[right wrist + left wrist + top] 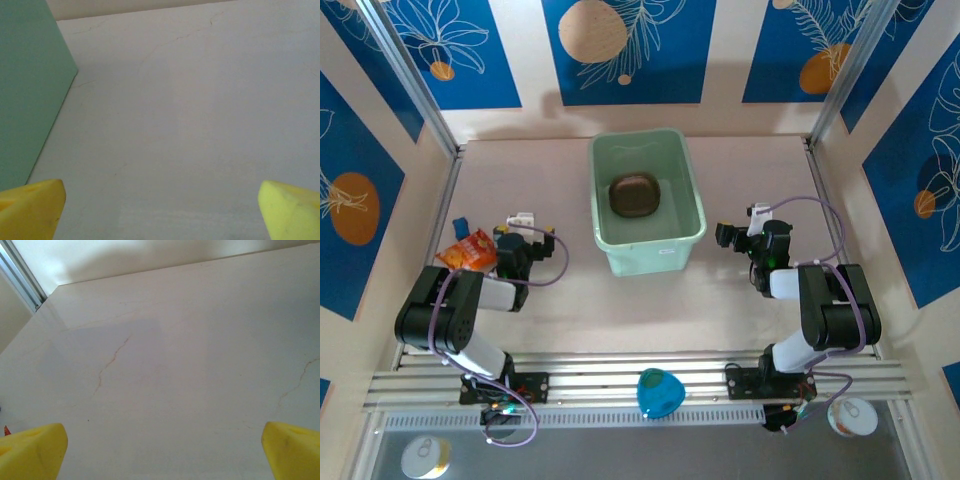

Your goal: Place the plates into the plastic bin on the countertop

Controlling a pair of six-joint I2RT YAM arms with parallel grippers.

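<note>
Orange packet [468, 250] lies at the left edge, just beside the left arm; a blue object [658, 392] sits on the near rail. Both arms are folded low, one on each side of the bin [650, 247]. Left gripper [160, 454] is spread wide over bare countertop [200, 340]. Right gripper [160, 210] is also wide, with the bin wall at its left. Plates [635, 194] form a smoky-brown stack on the floor of the mint-green bin, mid-countertop.
</note>
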